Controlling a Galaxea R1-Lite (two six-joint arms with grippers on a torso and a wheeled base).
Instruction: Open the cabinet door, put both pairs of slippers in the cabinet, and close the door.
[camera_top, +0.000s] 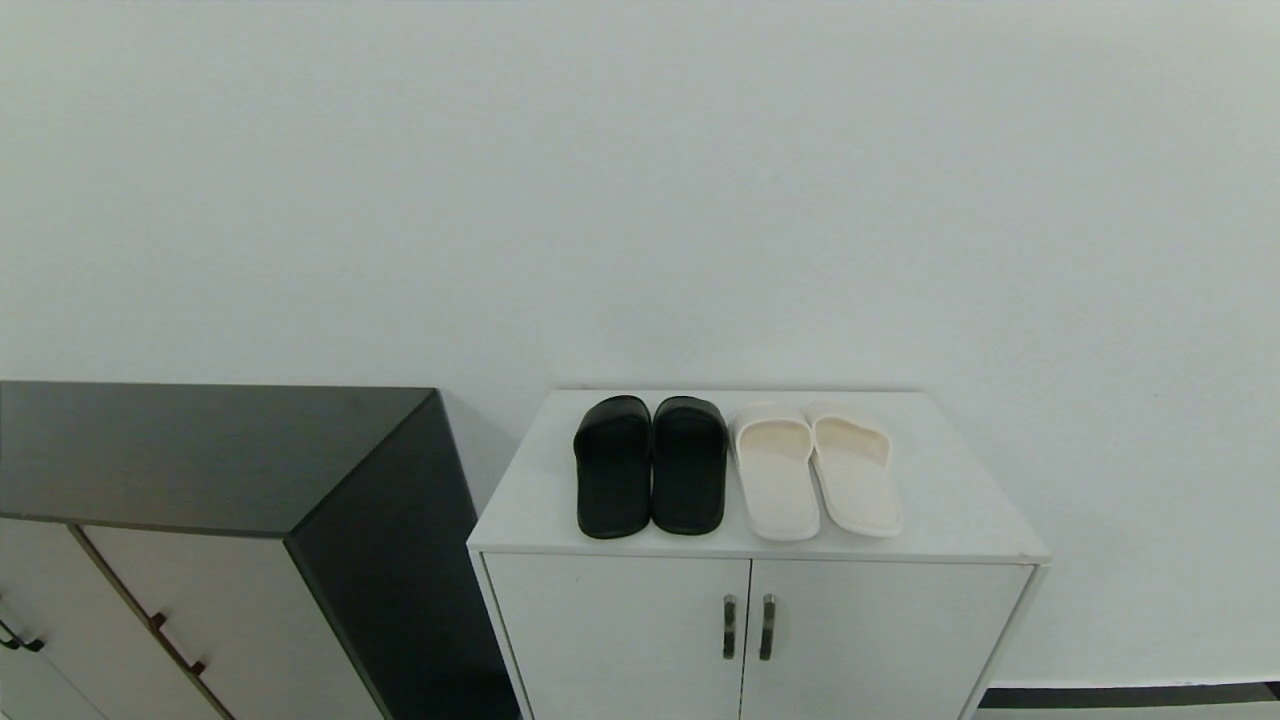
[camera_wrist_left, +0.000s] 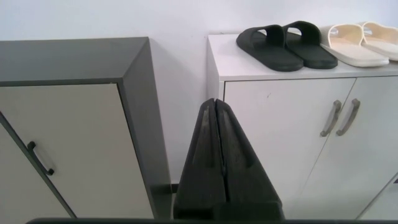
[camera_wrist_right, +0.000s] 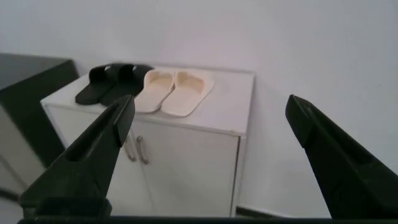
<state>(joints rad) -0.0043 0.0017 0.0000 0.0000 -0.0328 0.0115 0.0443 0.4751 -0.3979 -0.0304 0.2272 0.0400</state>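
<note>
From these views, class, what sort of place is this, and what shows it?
Probably a home entryway or shoe-storage corner: black slippers and cream slippers sit on a white cabinet, beside a dark cabinet.

No legible text, seemingly

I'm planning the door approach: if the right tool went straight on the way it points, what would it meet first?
Probably the white cabinet, around its right door's upper edge. Nothing nearer shows between the fingers of the open right tool, though depth is hard to judge.
</note>
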